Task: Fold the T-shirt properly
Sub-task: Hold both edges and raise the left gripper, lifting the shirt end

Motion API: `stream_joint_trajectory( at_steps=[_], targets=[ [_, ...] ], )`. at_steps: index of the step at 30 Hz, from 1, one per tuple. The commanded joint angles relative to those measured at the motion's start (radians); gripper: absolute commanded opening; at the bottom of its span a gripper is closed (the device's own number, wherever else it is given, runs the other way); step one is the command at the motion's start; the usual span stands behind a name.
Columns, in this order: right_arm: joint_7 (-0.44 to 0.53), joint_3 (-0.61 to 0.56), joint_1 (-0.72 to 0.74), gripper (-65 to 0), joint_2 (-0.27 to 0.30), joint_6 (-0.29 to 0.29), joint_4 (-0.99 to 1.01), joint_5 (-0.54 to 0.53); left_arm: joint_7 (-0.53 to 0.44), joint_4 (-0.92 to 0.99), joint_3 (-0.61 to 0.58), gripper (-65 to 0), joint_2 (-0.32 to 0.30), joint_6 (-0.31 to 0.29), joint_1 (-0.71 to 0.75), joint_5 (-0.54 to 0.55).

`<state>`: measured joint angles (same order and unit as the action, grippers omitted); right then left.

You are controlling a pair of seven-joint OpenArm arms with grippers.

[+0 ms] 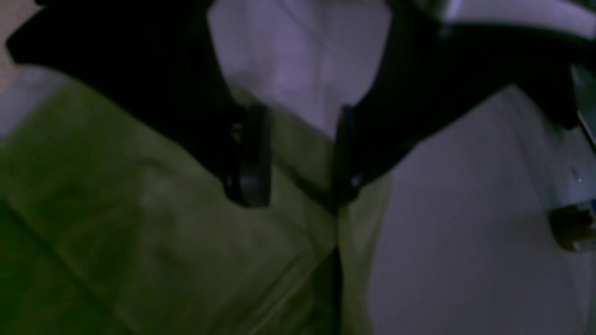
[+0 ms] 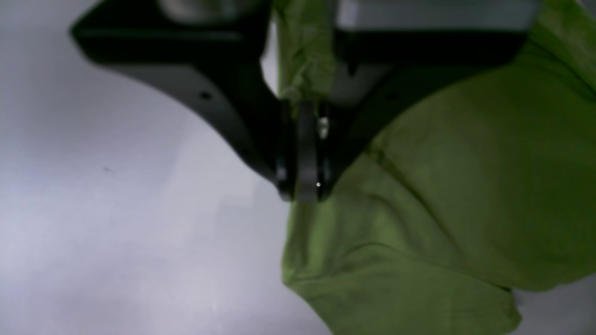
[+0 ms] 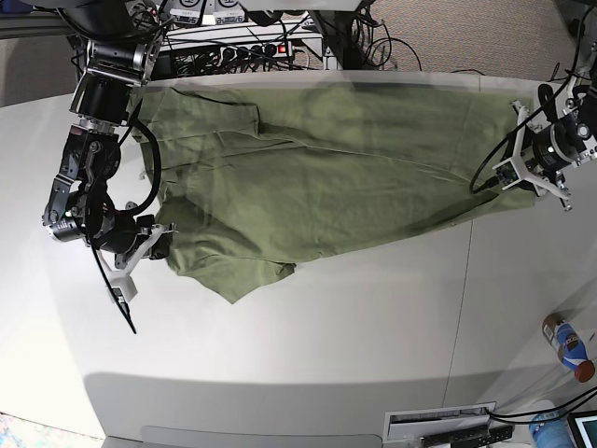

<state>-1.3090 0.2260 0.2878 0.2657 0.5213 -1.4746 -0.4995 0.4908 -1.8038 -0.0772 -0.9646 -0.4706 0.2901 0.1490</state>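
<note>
The olive T-shirt [image 3: 317, 201] lies partly folded across the white table [image 3: 280, 345]. The right gripper's fingers [image 2: 305, 193] pinch its edge; the left gripper's [image 1: 302, 158] stand partly open over cloth, apparently ungripped. An early fold seems underway; next, the left should grasp.

The 2 arms are mostly black; the right arm [image 3: 93, 168] carries silver-grey joint parts and small round screws, with a black cable looping beside it. The left arm [image 3: 569, 135] mixes black with whitish metal pieces, and a dark cable curves past it.
</note>
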Motion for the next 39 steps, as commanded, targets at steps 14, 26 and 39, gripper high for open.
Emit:
stream_joint_trajectory(
  at_steps=[14, 26, 39],
  targets=[
    [0.015, 0.002, 0.026, -65.0, 0.011, 0.003, -0.018, -0.016, -0.118, -0.01, 0.013, -41.1, -0.024, 0.093, -0.007, -0.089],
    [0.016, 0.002, 0.026, -65.0, 0.011, 0.002, -0.018, -0.017, -0.223, 0.105, 0.013, -41.1, -0.007, 0.093, -0.008, -0.091],
    [0.014, 0.002, 0.026, -65.0, 0.011, 0.002, -0.018, -0.02, -0.309, 0.156, 0.013, -41.2, -0.007, 0.093, -0.01, -0.12]
  ],
)
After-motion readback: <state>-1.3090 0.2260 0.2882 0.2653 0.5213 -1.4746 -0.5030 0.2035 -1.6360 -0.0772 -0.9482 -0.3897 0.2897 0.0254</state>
